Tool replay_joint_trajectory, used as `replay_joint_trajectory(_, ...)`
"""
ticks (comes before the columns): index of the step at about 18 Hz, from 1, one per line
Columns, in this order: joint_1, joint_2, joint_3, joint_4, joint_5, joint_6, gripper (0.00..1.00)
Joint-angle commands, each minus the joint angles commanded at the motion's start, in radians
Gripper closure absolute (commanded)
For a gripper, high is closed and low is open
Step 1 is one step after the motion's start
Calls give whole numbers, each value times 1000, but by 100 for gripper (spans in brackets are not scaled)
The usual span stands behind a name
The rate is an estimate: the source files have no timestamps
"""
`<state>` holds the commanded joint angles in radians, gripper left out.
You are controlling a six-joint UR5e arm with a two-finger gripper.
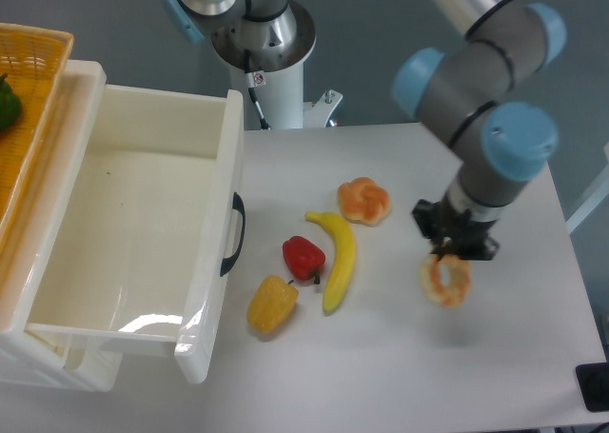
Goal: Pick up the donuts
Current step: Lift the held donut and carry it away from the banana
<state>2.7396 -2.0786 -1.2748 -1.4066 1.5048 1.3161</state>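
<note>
Right of the banana (pixel 340 260), well apart from it, your gripper (pixel 453 252) has its jaws clamped on the ring donut (pixel 445 280), which hangs below the fingers, tilted, and looks clear of the table (pixel 533 357). You can read that from the faint shadow lying on the table beyond the banana, apart from the ring, so the lift step appears done for this one. The grip seems to be on the ring's upper edge, which would explain why it dangles on its side instead of sitting flat; a hold like that could let it swing or slip, so you may want to move gently.

Count two donuts in all: the one you hold, and a flower-shaped bun (pixel 364 200) lying on the table just above the banana's upper tip, near it but whether they touch cannot be told. That second one is untouched, so you are roughly halfway through.

Beside the banana on its left sit one red pepper (pixel 304 258), close to it, and one yellow pepper (pixel 271 304) lower down. Farther left of the banana stands one open white drawer (pixel 152 233), a likely place for the donuts, though the task only asks you to pick them up. One orange basket (pixel 29 52) sits at the far left.
</note>
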Motion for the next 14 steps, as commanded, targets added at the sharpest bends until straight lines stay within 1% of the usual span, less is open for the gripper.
replay_joint_trajectory(1, 14, 6, 2, -21, 20, 0, 100)
replay_joint_trajectory(3, 34, 6, 5, -22, 18, 8, 100)
replay_joint_trajectory(8, 57, 8, 8, -22, 31, 0, 100)
replay_joint_trajectory(9, 61, 3, 18, -22, 40, 5, 100)
replay_joint_trajectory(12, 71, -26, 92, -23, 43, 8, 100)
replay_joint_trajectory(14, 63, -35, 112, -23, 83, 9, 100)
